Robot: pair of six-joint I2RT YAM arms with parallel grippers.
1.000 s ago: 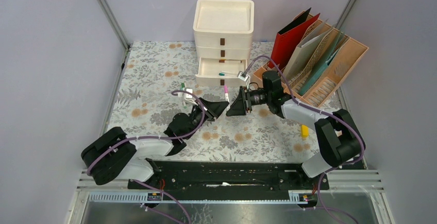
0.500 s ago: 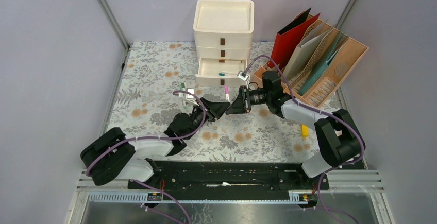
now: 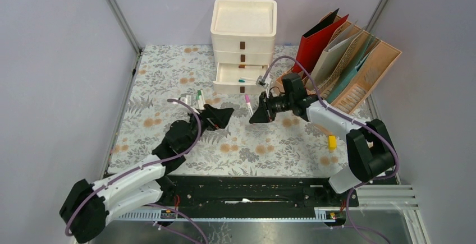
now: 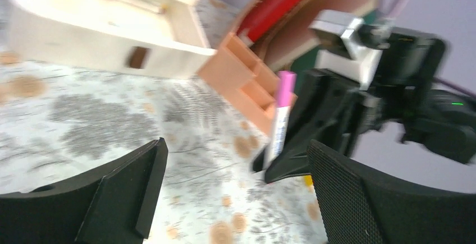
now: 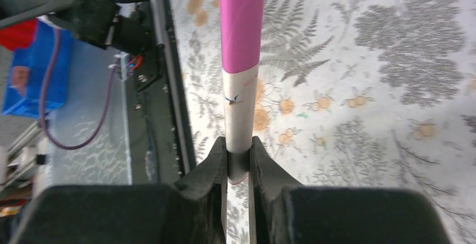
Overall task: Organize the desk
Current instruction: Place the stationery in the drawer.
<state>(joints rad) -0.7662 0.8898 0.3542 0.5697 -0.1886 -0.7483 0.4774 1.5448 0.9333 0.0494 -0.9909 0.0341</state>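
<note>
My left gripper (image 3: pixel 223 115) is sitting spread and empty, farther toward the left edge of the desk (image 3: pixel 163 70) than a second ago. It is now well apart from my right gripper (image 3: pixel 253 114), which is pinching the pink-capped marker (image 3: pixel 247 102) nearly upright over the desk's middle. At the far edge, the drawer unit (image 3: pixel 244 31) is showing its bottom drawer (image 3: pixel 227 87) open, holding a teal pen (image 3: pixel 242 79). The file rack (image 3: pixel 365 81) in the far right corner is holding folders (image 3: pixel 314 45). Open cloth is showing toward the far left corner.
</note>
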